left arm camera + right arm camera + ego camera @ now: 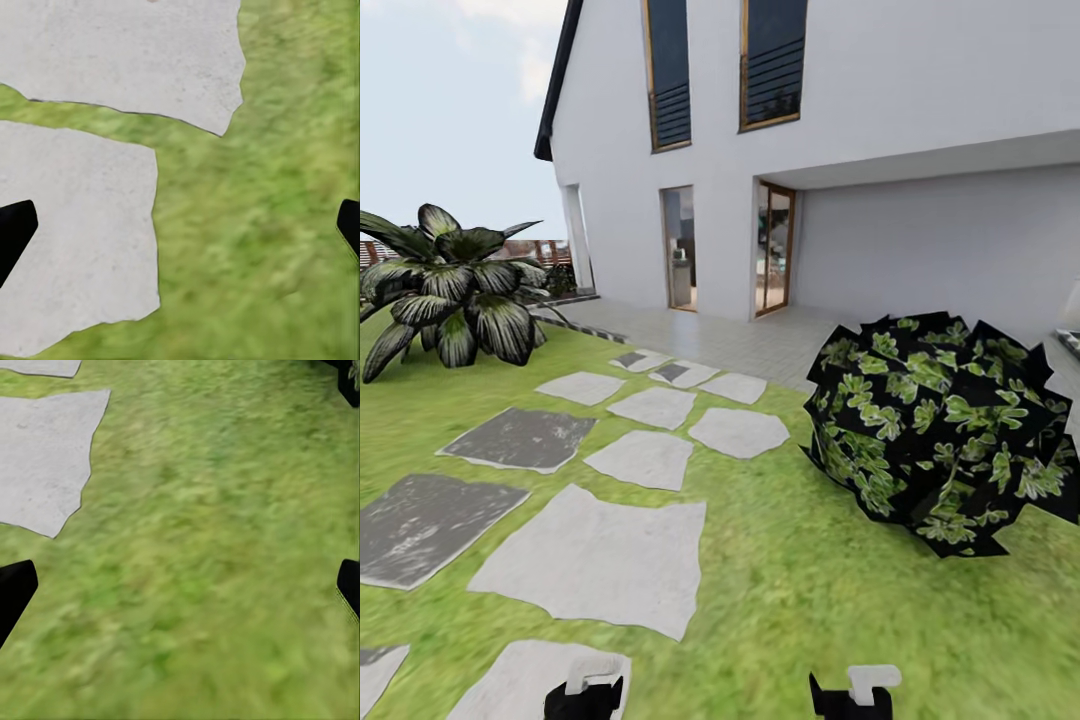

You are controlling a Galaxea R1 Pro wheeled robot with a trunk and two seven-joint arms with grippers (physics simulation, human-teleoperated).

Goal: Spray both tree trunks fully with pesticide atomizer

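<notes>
Backyard lawn (pixel 840 600) with grey stepping stones (pixel 600 560), a white house (pixel 840 150) behind and a round leafy bush (pixel 935 430) on the right. No spray bottle or tree trunks around here. Left gripper (pixel 180 225) and right gripper (pixel 180 585) both hang spread wide, holding nothing. My guess: the bottle's light, stiff and slick, so squeeze its middle.

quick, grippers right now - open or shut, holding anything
Left gripper: open, holding nothing, over a paving slab and grass.
Right gripper: open, holding nothing, over grass.
</notes>
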